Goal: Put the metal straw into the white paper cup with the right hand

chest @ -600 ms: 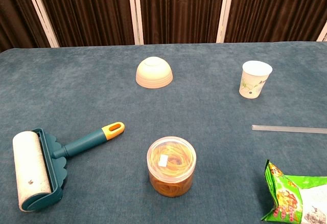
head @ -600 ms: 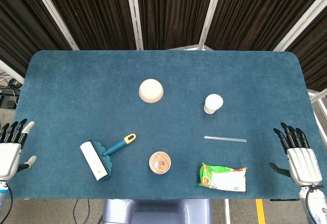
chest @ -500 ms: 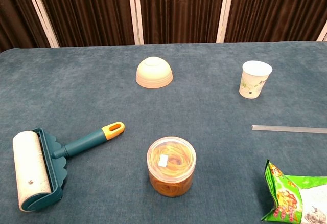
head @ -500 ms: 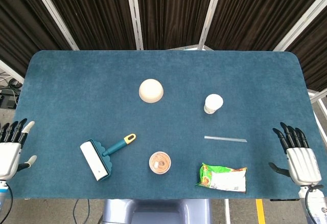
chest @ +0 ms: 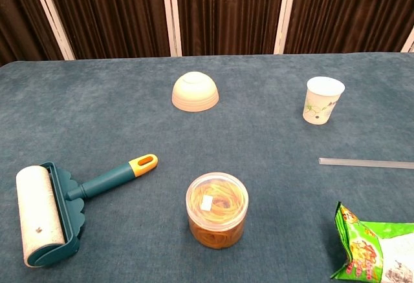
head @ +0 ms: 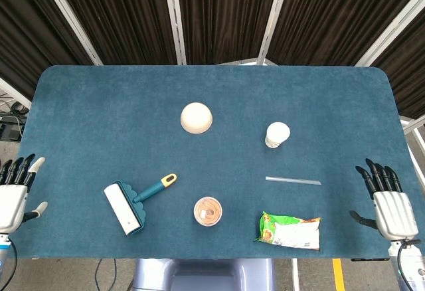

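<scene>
The metal straw lies flat on the blue table, running left to right; it also shows at the right edge of the chest view as the straw. The white paper cup stands upright just beyond it, with a leaf print visible on the cup. My right hand hovers at the table's right front edge, fingers spread, holding nothing, well to the right of the straw. My left hand is at the left front edge, also spread and empty. Neither hand shows in the chest view.
An upturned cream bowl sits mid-table. A teal lint roller with a yellow-tipped handle lies front left. A clear jar of rubber bands stands front centre. A green snack bag lies just in front of the straw.
Both hands have stayed still. Nothing on the table has moved.
</scene>
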You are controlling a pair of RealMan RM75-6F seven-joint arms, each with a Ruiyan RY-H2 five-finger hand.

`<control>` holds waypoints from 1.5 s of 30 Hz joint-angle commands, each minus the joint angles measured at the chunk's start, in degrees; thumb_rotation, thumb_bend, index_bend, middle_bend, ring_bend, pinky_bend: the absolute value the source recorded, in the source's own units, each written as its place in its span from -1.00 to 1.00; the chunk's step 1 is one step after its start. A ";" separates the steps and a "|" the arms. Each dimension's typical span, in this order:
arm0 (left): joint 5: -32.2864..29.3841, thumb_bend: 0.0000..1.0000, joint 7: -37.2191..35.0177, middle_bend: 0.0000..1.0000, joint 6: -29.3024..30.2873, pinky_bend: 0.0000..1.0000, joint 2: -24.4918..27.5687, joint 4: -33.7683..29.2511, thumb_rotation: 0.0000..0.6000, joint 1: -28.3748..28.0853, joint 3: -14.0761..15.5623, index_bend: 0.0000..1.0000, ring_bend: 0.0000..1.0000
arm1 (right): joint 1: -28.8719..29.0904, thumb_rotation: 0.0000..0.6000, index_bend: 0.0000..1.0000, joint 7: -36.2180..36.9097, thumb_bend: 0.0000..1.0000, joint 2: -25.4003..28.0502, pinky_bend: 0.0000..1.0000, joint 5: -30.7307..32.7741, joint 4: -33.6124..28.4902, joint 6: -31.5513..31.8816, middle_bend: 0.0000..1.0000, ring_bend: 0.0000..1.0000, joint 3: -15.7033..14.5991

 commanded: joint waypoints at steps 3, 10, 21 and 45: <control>-0.16 -0.59 -0.25 -1.00 0.30 -1.00 0.10 -0.14 1.00 0.26 0.04 -1.00 -1.00 | 0.30 1.00 -0.81 -0.07 -0.86 -0.09 -1.00 -0.16 -0.07 -0.39 -1.00 -1.00 -0.02; 0.14 -0.59 0.10 -1.00 0.69 -1.00 0.08 -0.24 1.00 0.43 0.19 -1.00 -1.00 | 0.53 1.00 -0.64 0.72 -0.81 -0.24 -0.99 0.62 -0.65 -0.41 -0.96 -1.00 0.65; 0.12 -0.59 -0.35 -1.00 0.80 -1.00 -0.03 -0.16 1.00 0.41 0.05 -0.96 -1.00 | 7.32 1.00 -0.12 -13.32 -0.70 -3.34 -0.83 6.28 -5.94 -6.97 -0.66 -1.00 5.77; -0.09 -0.59 -1.60 -1.00 0.01 -1.00 0.32 -0.25 1.00 0.14 0.12 -0.90 -1.00 | 17.16 1.00 0.02 -23.87 -0.45 -19.73 -0.89 26.58 3.05 -17.86 -0.65 -1.00 8.75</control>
